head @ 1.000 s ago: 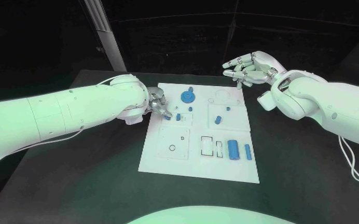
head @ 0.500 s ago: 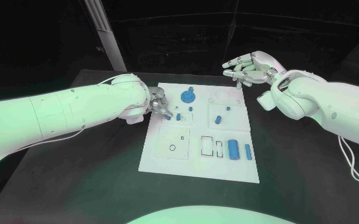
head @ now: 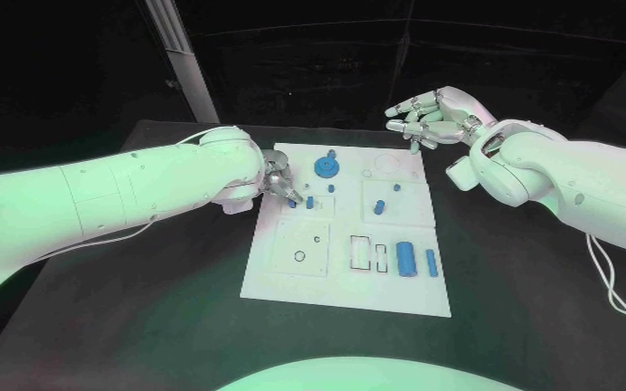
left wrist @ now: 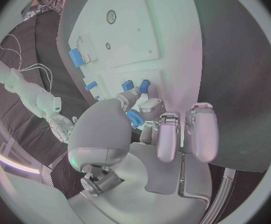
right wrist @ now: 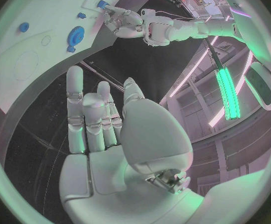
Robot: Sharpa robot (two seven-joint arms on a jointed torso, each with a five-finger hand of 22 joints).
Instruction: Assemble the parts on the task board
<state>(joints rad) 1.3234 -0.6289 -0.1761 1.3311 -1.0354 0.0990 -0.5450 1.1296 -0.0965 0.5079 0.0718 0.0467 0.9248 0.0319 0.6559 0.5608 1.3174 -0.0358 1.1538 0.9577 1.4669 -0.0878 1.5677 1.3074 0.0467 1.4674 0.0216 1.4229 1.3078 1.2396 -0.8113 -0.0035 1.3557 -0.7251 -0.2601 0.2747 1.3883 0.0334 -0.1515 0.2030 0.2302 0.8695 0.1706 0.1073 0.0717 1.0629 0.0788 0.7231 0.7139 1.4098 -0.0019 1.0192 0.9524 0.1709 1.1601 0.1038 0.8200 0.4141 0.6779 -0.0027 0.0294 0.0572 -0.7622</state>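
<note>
blue plastic part [left wrist: 134, 118], small, rigid, likely light and slick, pinched in left hand [head: 279, 181] fingertips; grip its sides. right hand [head: 431, 119] spread, holding nothing.

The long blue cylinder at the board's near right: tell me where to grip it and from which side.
Grip the cylinder across its middle, coming straight down from above. It lies flat on the board, long axis running near to far, with a slimmer blue bar close on its right, so fingers should straddle its curved sides there.
</note>
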